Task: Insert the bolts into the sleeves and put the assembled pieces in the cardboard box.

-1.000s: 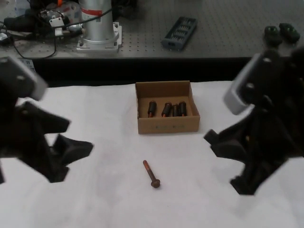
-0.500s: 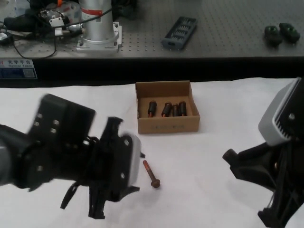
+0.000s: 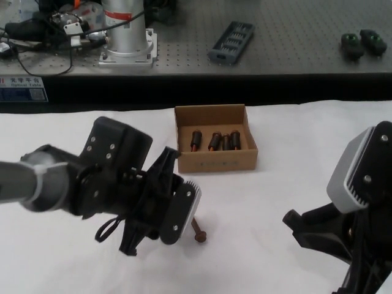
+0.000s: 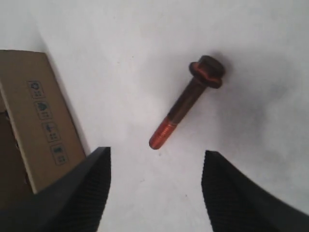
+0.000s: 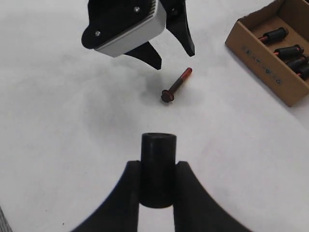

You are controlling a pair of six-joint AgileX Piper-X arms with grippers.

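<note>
A rust-coloured bolt lies alone on the white cloth, in front of the cardboard box. Several assembled pieces lie inside the box. My left gripper hangs open just above the bolt, with its threaded end between the fingers' line and nothing gripped. My right gripper sits low at the near right, shut on a black sleeve that stands up between its fingers.
White cloth covers the near bench, with free room on both sides of the bolt. Behind it on the perforated table stand a silver post, a blue-grey rack and two dark knobs.
The left arm has swung in from the far left to just above the bolt. The right arm has drawn back toward the near right corner.
</note>
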